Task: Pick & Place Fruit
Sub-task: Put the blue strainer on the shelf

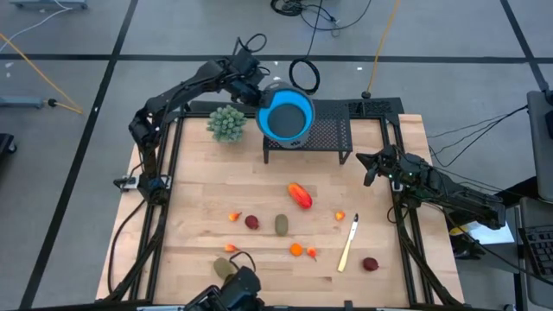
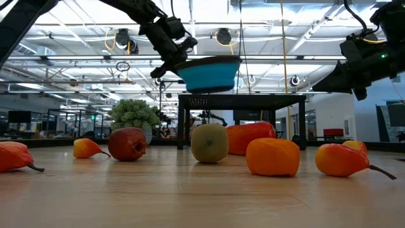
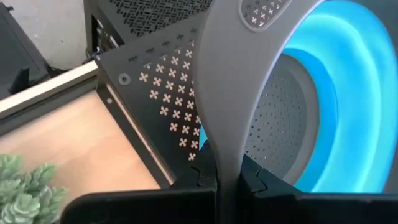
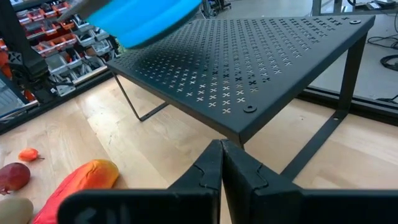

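Note:
My left gripper [image 1: 257,90] is shut on a round blue bowl [image 1: 286,115] above a black perforated shelf [image 1: 333,131] at the table's far side. In the low view the bowl [image 2: 209,73] hangs just over the shelf top [image 2: 253,98]. The fruit lies on the wooden table: a red-orange elongated piece [image 1: 300,195], a dark red round one [image 1: 251,222], an olive-green oval [image 1: 281,225], tiny orange ones [image 1: 296,250] and another dark red one [image 1: 370,264]. My right gripper [image 1: 370,166] is shut and empty, near the shelf's right legs. My left gripper pinches the bowl's grey rim [image 3: 219,155] between its two fingers, one finger on the inner side and one on the outer. The fingers come from the table's far left, slanting down. The bowl hangs nearly level, mouth up, and appears clear of the shelf.
A bushy pale-green plant ball [image 1: 226,123] stands left of the shelf. A pale yellow stick-like utensil [image 1: 349,244] lies at the right among the fruit. A dark camera unit [image 1: 235,287] sits at the near edge. The black frame rails [image 1: 406,233] run along the table's sides.

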